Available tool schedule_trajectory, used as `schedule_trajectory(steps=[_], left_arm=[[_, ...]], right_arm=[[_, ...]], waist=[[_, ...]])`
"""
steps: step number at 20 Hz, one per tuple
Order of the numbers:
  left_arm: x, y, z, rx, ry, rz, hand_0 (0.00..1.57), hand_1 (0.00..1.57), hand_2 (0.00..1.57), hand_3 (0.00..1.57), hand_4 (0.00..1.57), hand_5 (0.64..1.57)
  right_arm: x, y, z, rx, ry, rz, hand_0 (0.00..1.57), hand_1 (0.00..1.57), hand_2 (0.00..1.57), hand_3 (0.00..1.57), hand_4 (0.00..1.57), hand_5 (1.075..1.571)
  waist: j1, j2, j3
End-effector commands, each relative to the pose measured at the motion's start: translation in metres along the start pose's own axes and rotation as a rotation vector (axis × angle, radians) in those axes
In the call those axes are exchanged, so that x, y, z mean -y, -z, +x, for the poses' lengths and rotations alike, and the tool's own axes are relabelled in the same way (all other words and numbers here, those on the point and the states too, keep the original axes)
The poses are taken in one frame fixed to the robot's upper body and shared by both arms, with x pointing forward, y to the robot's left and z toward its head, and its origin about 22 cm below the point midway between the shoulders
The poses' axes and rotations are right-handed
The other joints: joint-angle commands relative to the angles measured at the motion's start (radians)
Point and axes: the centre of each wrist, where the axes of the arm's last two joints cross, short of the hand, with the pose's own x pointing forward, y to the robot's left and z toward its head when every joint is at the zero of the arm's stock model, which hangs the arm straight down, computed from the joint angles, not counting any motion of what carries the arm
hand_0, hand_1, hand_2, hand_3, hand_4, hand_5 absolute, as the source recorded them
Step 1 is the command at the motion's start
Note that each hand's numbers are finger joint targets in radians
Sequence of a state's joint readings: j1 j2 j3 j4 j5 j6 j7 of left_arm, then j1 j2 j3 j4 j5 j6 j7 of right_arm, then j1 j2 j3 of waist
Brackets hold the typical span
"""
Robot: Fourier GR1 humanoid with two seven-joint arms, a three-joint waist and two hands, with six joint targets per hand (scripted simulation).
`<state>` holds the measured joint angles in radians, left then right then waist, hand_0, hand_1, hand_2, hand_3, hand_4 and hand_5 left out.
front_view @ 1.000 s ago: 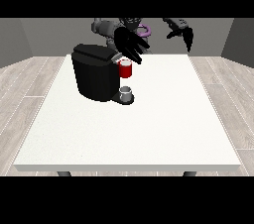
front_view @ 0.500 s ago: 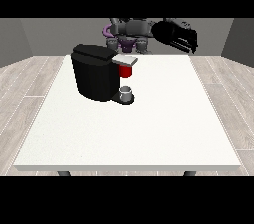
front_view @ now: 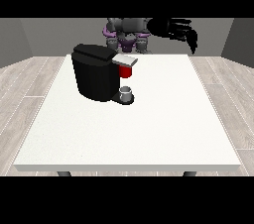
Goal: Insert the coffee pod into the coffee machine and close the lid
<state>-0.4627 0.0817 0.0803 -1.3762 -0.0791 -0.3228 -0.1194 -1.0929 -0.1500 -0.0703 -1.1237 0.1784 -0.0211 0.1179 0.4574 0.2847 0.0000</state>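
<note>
One view only, the front one. On the white table [front_view: 149,129] a black coffee machine [front_view: 94,77] stands at about ten o'clock from the table's middle. Its grey lid [front_view: 124,60] juts toward three o'clock, and a red thing at the machine [front_view: 126,72] sits just under it. A grey thing [front_view: 126,92] stands on the machine's base at its five o'clock; I cannot tell whether that is the pod or a cup, so the pod's place is not certain from here.

Two hands show, overlapping at the view's right [front_view: 179,29], raised above the table's far edge at about one o'clock from the machine and well apart from it. Their fingers hang down, curved, and I see nothing between them, though whether they are relaxed or clenched I cannot tell. At the view's left of the robot [front_view: 128,33] only the torso shows.

Several risks, as I judge them. A reach from that height toward the machine could clip the lid or nudge the machine sideways. If the grey thing is the pod, it stands in the open on the machine's base, so fingers could knock it over. Whether the lid is fully closed is unclear; pressing it off-centre might tilt the machine.
</note>
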Motion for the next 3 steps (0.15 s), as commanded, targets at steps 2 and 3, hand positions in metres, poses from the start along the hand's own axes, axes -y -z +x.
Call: schedule_trajectory(steps=[2, 3], left_arm=[[-0.012, -0.029, -0.022, -0.089, -0.024, 0.057, 0.00, 0.00, 0.00, 0.00, 0.25, 1.571], [-0.010, -0.042, -0.031, -0.115, -0.043, 0.075, 0.00, 0.00, 0.00, 0.00, 0.27, 1.571]], right_arm=[[-0.058, -0.024, -0.025, 0.024, 0.094, 0.093, 0.00, 0.00, 0.00, 0.00, 0.26, 1.571], [-0.057, -0.034, -0.042, 0.007, 0.109, 0.121, 0.00, 0.00, 0.00, 0.00, 0.26, 1.571]], waist=[[-0.084, -0.101, -0.0002], [-0.111, -0.119, 0.0000]])
